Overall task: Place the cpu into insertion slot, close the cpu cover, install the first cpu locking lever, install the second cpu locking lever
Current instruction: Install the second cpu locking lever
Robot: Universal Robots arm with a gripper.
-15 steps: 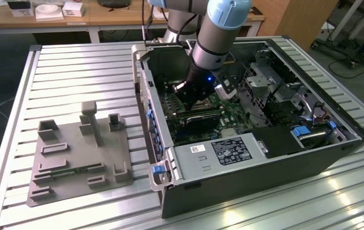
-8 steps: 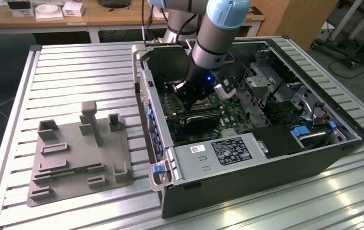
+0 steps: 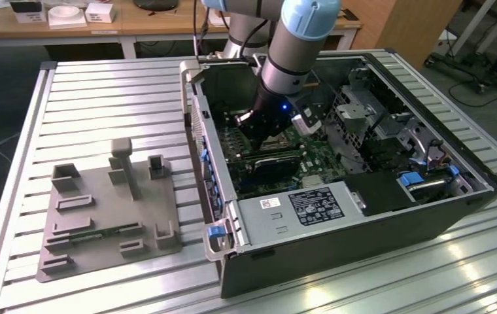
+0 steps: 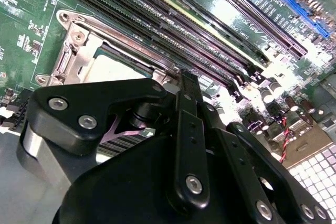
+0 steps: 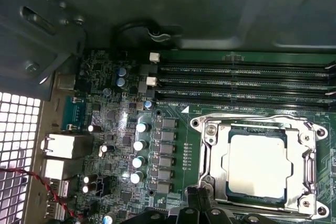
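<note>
The cpu, a pale silver square, lies in the insertion slot on the green board. The cpu cover lies flat around it, the chip showing through its window. A thin metal lever rod runs along the socket edge nearest the memory slots. My gripper is shut with nothing between its fingers, and its tips stand at the socket's corner. In the second wrist view the black gripper touches the socket rim beside the cpu. In the exterior view the gripper reaches down into the open computer case.
Long black memory slots run beside the socket, with capacitors and chokes on its other side. Case walls and a drive cage hem the arm in. A grey fixture plate lies on the slatted table at the exterior view's left.
</note>
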